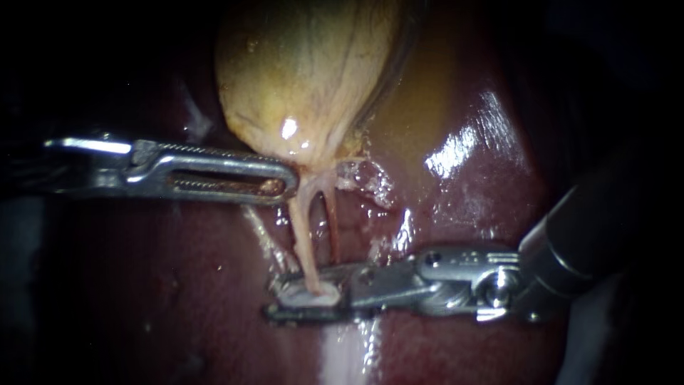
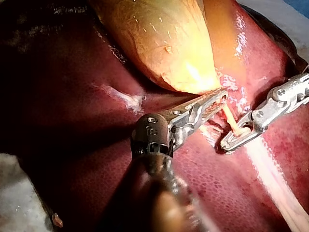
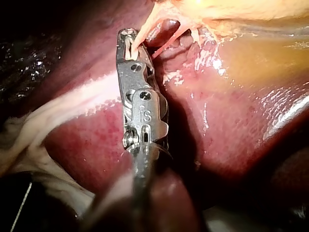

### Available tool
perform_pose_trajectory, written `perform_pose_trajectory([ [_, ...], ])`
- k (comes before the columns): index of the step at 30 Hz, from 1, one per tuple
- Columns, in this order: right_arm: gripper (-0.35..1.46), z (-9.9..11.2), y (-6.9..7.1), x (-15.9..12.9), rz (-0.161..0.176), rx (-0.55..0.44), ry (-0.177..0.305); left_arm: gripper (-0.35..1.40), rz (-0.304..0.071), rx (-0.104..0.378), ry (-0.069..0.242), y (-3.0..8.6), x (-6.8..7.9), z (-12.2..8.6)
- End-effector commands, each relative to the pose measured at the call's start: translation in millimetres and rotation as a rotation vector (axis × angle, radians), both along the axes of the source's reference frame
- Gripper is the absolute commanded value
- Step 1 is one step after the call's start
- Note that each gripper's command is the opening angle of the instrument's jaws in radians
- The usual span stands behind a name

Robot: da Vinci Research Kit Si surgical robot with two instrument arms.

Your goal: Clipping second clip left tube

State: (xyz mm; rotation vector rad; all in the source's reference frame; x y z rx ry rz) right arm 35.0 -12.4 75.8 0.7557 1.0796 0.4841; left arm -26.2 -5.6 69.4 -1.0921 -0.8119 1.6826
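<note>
Left tube (image 1: 305,235), a pale cord hanging from the yellow-tan gallbladder (image 1: 306,78), runs down the dark red liver (image 1: 463,214) into the claw of the silver right instrument (image 1: 276,299), which grips it crosswise, nearly closed.

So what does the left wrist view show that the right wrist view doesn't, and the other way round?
Only the left wrist view shows the slender silver left instrument, its tip at the base of the bulging yellow gallbladder. Only the right wrist view clearly shows a thin pink strand running beside the pale tube. Both share the slender silver right instrument with that pale tube at its tip, the gallbladder, and the glossy dark red liver.
</note>
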Motion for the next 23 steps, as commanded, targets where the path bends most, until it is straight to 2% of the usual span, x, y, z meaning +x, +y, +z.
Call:
perform_pose_trajectory([
  [1,-0.35,-0.1,-0.1,0.1,0.002,0.016,-0.002,-0.35,0.000,0.000,0.000,0.0,0.0,0.0],
  [4,-0.35,0.1,-0.1,0.1,0.008,0.037,-0.011,-0.35,0.000,0.000,0.000,0.0,0.0,0.0],
  [8,-0.35,0.2,0.0,0.0,-0.001,0.036,-0.026,-0.35,0.000,0.000,0.000,0.0,0.0,0.0],
  [23,-0.35,0.6,0.0,-0.1,-0.006,0.034,-0.031,-0.35,0.001,0.000,0.000,0.1,0.1,0.3],
])
